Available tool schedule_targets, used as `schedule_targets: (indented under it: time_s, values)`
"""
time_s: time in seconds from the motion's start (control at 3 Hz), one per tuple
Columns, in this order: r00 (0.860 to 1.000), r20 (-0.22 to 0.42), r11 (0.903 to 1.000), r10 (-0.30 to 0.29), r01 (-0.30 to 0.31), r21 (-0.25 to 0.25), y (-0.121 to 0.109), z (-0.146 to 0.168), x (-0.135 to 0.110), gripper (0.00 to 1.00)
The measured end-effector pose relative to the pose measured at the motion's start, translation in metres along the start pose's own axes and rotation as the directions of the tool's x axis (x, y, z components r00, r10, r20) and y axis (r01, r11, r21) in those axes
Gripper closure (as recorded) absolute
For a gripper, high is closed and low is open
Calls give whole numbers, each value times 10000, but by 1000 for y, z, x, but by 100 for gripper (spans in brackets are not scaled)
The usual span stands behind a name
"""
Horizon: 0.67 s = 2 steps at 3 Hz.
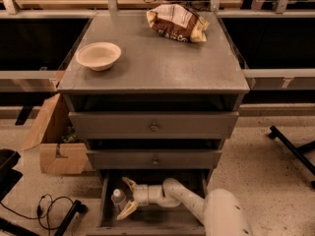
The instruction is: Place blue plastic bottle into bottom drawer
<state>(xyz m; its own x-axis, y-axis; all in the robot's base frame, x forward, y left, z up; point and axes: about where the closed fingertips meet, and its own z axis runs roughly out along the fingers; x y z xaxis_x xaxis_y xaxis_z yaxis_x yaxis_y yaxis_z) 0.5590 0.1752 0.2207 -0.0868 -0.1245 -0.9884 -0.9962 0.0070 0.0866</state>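
Cardboard is seen at the far left, where an open box stands on the floor beside the cabinet; it plays no part. On the grey worktop a pale bowl is set toward the left. Below, the bottom drawer is pulled out, and the blue plastic bottle is seen standing in its left part, cap up, near the left wall. Just to its right the gripper is reached into the drawer. Its fingers are spread wide to either side of the bottle. The bottle appears let go, though whether a fingertip touches it cannot be told.

The placing is judged nearly complete, and what is left is a clean withdrawal. The fingers are best held spread and drawn straight back to the right before any lift is made, so that the light bottle is not clipped and tipped. The lift is best started low, since the closed middle drawer overhangs the space. Further right, the white arm is bent down into the drawer, and a crumpled snack bag lies at the worktop's back right.
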Motion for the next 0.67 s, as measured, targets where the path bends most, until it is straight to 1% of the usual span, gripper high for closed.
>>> schedule_targets:
  time_s: [0.33, 0.67]
  values:
    - [9958, -859, 9988, 325, -292, 394, 7, -47, -11, 0]
    - [9705, -2190, 9837, 1007, -643, 1677, -2, -127, -30, 0]
